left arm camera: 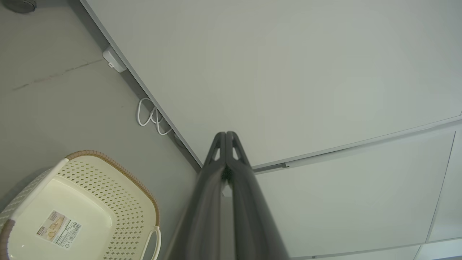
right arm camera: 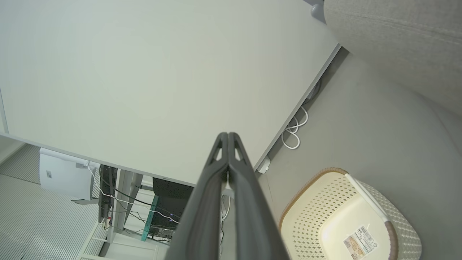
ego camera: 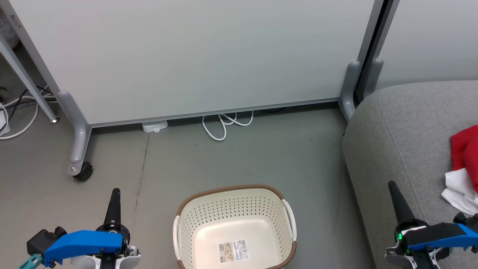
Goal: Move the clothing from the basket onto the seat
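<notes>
Head view.
- Basket (ego camera: 231, 205) on floor (ego camera: 261, 157) at 6 o'clock; label (ego camera: 233, 251) flat on its bottom.
- Seat (ego camera: 403, 142) at 3 o'clock of basket, apart from it, strip of floor between.
- Clothing (ego camera: 465, 149) on seat, toward 3 o'clock (cut by frame edge).
- Partition panel (ego camera: 194, 56) behind basket at 12 o'clock; cable loop (ego camera: 220, 129) on floor at its foot.
- Caster (ego camera: 83, 172) at 10 o'clock of basket.
- Left gripper (ego camera: 115, 192) at 9 o'clock of basket; right gripper (ego camera: 392, 185) at 3 o'clock, before seat.

Pale partition panel (ego camera: 194, 56) on grey legs, black caster wheel (ego camera: 83, 172) at its left foot. Looped white cable (ego camera: 224, 125) and small white box (ego camera: 154, 126) lie under the panel's bottom edge. Grey floor (ego camera: 224, 160) with thin crack (ego camera: 142, 168); more cables (ego camera: 18, 112) far left.
</notes>
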